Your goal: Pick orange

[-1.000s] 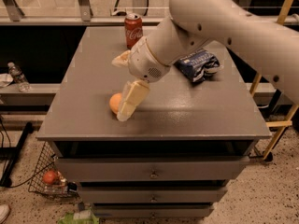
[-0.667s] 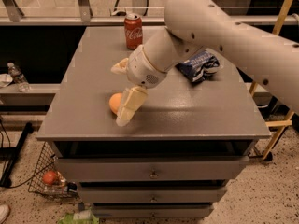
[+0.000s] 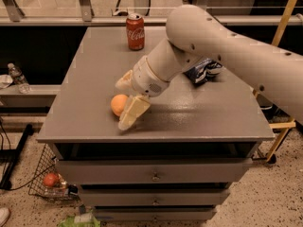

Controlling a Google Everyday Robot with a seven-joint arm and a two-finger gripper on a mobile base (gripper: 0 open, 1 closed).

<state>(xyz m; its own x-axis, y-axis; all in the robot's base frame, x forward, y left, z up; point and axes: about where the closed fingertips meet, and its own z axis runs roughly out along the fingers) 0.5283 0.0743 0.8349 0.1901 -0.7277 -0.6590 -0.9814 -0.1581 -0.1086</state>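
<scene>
The grey drawer cabinet [image 3: 85,126] fills the middle of the frame. The white arm [image 3: 227,46] reaches in from the right. A red can [image 3: 135,31] stands upper centre. Left of centre, the gripper [image 3: 121,105] is spread wide around the orange [image 3: 118,103].

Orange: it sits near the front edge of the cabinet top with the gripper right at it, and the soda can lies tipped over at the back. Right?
No. The camera view shows the soda can standing upright at the back, not tipped over. The rest holds: the orange sits near the front edge of the cabinet top with the gripper right at it.
</scene>
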